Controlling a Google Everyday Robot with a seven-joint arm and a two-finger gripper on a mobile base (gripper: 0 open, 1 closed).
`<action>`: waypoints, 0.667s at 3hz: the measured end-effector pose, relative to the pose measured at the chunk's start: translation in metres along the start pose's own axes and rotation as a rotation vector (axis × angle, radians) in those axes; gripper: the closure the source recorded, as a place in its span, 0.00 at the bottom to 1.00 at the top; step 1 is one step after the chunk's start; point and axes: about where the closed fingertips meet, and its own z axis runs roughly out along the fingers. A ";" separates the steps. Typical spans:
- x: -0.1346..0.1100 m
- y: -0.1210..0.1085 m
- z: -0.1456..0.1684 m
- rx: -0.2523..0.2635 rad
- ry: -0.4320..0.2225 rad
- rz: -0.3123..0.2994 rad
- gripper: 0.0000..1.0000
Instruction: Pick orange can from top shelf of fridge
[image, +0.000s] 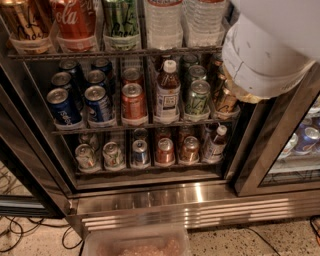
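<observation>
The gripper (239, 92) hangs at the upper right before the fridge (175, 197), a dull tan part under the smooth, matt white shell of the arm (270, 45). Far to its left and a little higher, the orange can (22, 22) is glossy copper-toned metal, seated in a clear plastic tray. The top shelf (115, 51), level with the gripper, is thin dark metal wire. Just left of the gripper, the water bottles (162, 20) are ribbed clear plastic. Well below it the fridge base is brushed stainless steel with bright reflections, over a speckled stone-like floor (260, 240) and a cloudy translucent plastic bin (135, 245).
</observation>
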 end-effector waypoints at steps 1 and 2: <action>0.000 0.000 0.000 0.000 0.001 -0.001 1.00; 0.000 0.000 0.000 0.000 0.001 -0.001 1.00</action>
